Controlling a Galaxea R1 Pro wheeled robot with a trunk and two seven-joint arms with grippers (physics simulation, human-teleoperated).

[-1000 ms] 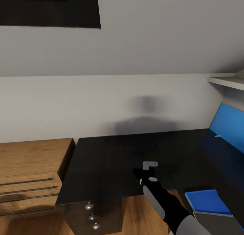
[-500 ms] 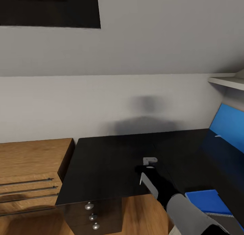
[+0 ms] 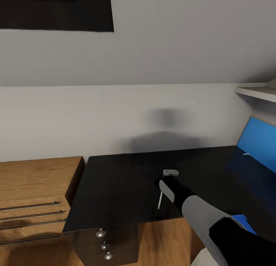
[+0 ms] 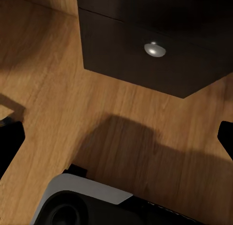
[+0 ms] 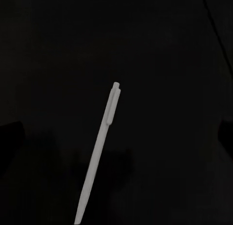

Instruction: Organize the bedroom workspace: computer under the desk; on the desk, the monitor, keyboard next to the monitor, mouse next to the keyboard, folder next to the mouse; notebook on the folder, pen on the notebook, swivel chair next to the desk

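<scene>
I have my right gripper point(image 3: 165, 181) stretched out over the black worktop point(image 3: 115, 189), low in the centre of the head view. A thin white pen point(image 3: 160, 201) lies on the worktop beneath it; the gripper does not hold the pen. In the right wrist view the pen point(image 5: 99, 152) slants across a dark surface, its clip end near mid-frame. I judge the pen step is in hand. A later move calls for bringing the pen toward the blue folder point(image 3: 242, 223), whose corner peeks past my forearm at lower right. The notebook is hidden, and a blue glowing panel point(image 3: 257, 139) is cut off at the right edge. My left wrist view looks down on wooden floor point(image 4: 73, 113) and a drawer knob point(image 4: 155, 49); that gripper's fingers sit dark at the frame's sides, spread wide.
</scene>
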